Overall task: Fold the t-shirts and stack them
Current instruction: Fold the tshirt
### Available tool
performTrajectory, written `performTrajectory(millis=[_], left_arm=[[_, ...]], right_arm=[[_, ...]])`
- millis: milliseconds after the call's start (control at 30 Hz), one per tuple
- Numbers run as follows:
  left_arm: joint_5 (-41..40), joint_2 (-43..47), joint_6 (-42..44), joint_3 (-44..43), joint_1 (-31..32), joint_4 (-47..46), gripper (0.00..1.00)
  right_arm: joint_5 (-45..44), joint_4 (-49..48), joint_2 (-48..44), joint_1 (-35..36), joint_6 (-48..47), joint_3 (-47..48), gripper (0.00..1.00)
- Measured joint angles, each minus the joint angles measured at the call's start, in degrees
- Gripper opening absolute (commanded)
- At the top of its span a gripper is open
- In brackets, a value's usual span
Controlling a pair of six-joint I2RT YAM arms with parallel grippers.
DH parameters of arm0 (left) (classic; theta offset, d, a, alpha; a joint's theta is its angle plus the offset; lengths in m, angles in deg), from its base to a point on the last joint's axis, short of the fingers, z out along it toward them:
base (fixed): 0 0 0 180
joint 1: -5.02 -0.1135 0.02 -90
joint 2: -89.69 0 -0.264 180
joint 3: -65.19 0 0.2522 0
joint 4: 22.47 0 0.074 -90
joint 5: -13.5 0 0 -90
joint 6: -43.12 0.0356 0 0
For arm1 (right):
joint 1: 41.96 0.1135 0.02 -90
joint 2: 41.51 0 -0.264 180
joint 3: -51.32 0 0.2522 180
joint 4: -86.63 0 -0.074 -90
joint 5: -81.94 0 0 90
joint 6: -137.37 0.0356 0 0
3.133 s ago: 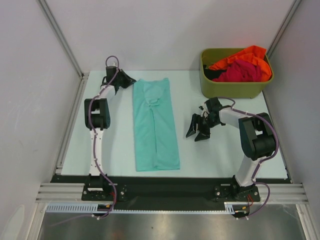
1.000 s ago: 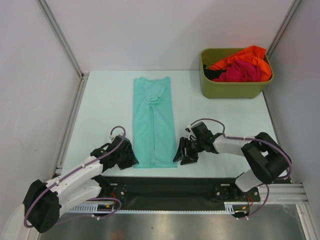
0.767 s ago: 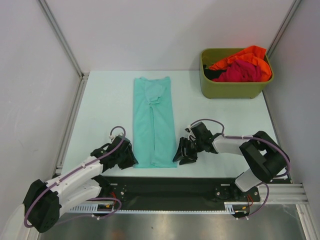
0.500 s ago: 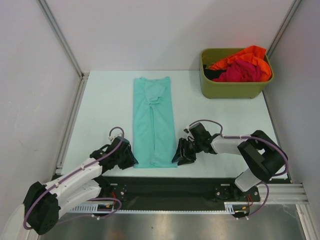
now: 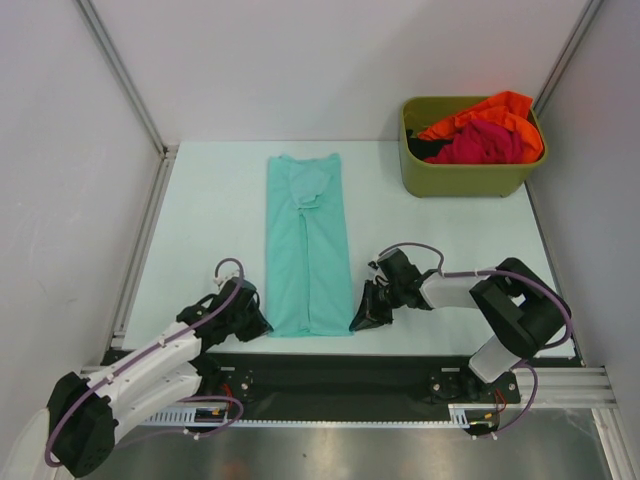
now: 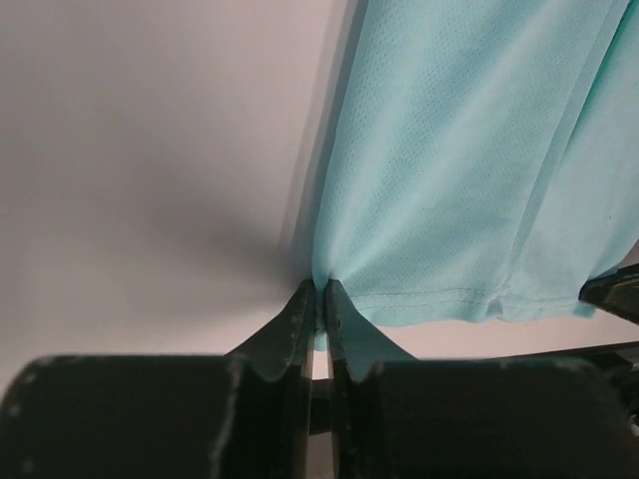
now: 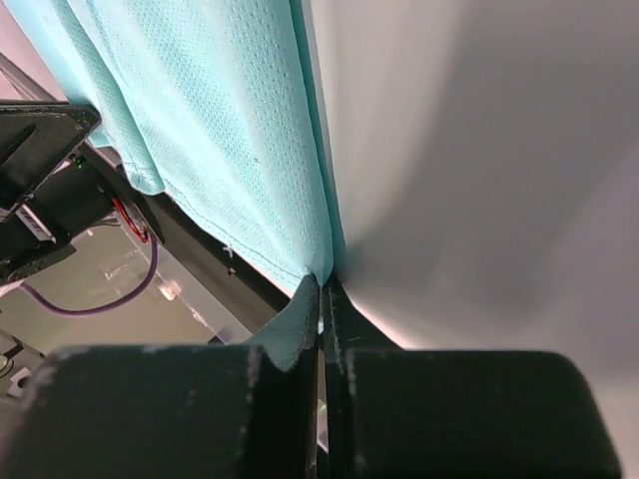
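Nearest us, our left gripper (image 6: 319,299) and right gripper (image 7: 321,289) each pinch a near hem corner of the teal shirt (image 5: 308,245), one on each side. The shirt lies as a narrow strip running straight away from both. We judge the hem should carry forward evenly. The orange shirt (image 5: 500,108) and red shirt (image 5: 480,145) lie in the bin (image 5: 460,184), far right.

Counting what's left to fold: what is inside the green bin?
An orange t-shirt and a magenta-red t-shirt lie bunched together in the olive bin. Anything beneath them, and the bin's floor, is covered.
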Motion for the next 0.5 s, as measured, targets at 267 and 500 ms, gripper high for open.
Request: performTrajectory(millis=[267, 500], left_arm=[[0.2, 1.2, -0.2, 0.3, 0.0, 0.7, 0.00], [0.2, 0.6, 0.4, -2.8, 0.0, 3.6, 0.00]], right_arm=[[0.0, -0.2, -0.1, 0.0, -0.2, -0.1, 0.00], [-0.2, 2.4, -1.3, -0.2, -0.2, 1.3, 0.00]])
